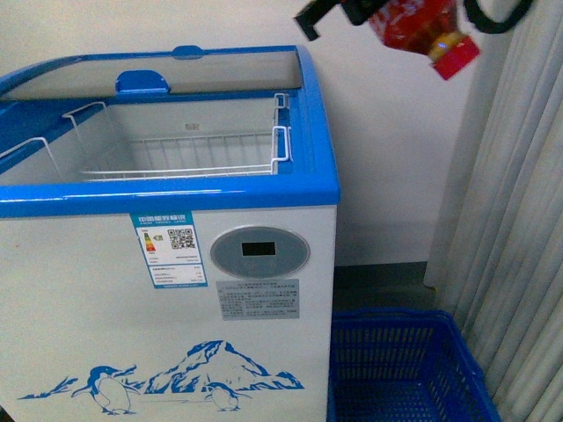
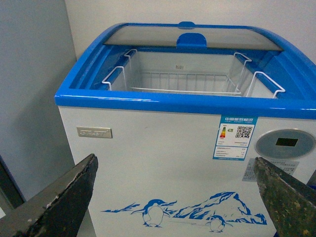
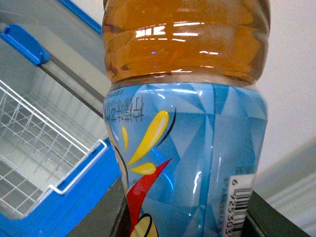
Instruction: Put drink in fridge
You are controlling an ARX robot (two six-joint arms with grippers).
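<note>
White wall behind; open fridge (image 1: 176, 198) holds wire basket (image 1: 189, 154) only

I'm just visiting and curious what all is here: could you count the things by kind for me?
Drink bottles: 1, the drink held up by the right gripper
Chest fridges: 1, the fridge, lid slid open
White wire baskets inside it: 2
Blue plastic baskets on the floor: 1
Total: 5
</note>
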